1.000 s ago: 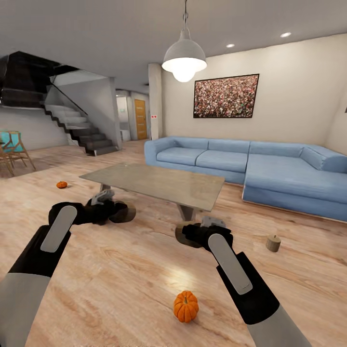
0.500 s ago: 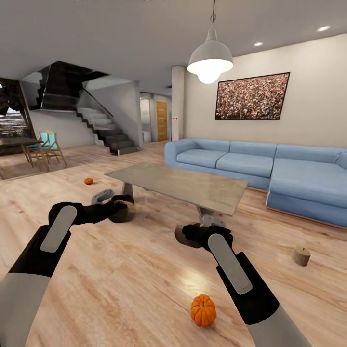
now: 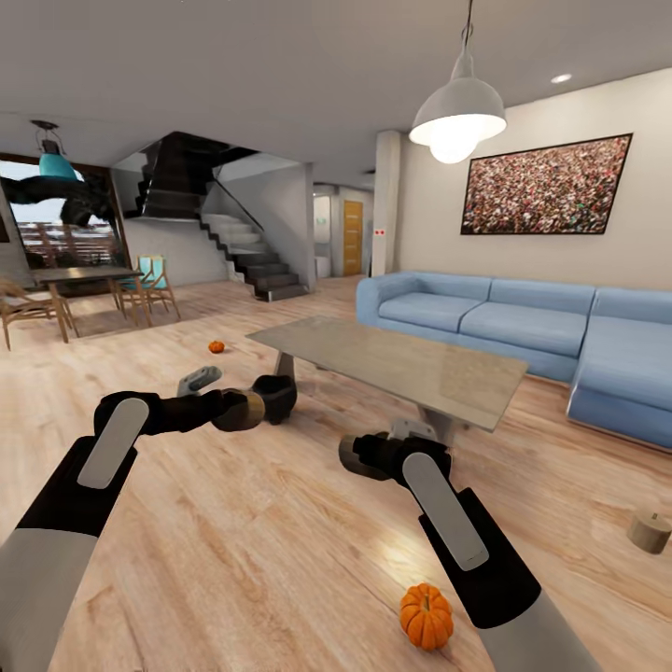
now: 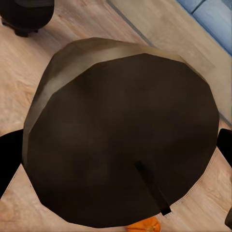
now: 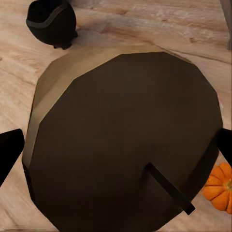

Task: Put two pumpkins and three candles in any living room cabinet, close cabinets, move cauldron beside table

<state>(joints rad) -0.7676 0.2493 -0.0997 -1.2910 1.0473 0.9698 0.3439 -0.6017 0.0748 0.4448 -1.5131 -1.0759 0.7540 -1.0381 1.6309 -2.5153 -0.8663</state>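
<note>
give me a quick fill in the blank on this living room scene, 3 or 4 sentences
1. The nearest pumpkin lies on the wooden ____.
2. The sofa behind the coffee table is coloured ____.
3. The black cauldron stands on the floor beside the coffee table's ____.
4. On the wall above the sofa hangs a framed ____.

Missing words: floor; blue; leg; picture
</note>
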